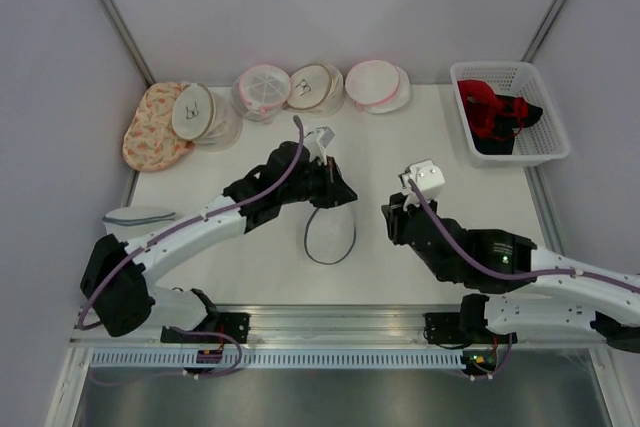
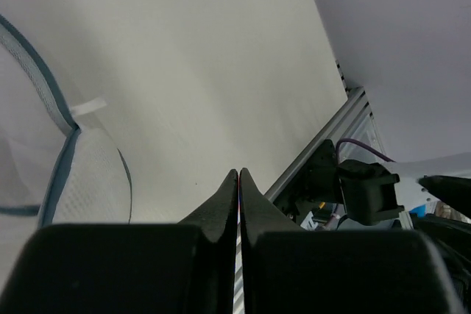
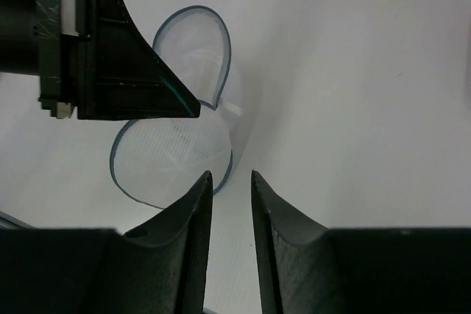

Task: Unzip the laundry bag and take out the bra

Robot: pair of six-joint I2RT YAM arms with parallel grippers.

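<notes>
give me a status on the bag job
Left gripper jaws shut on nothing above laundry bag, bag open and looks empty. Right gripper jaws open, holding nothing, beside bag. Nothing blocking either arm.

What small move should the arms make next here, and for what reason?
Probably draw the left pincer back from the laundry bag: the bag lies spread open, its mesh looks empty, and that pincer is shut beside the trim, apparently holding nothing. The right pincer is open nearby.
</notes>
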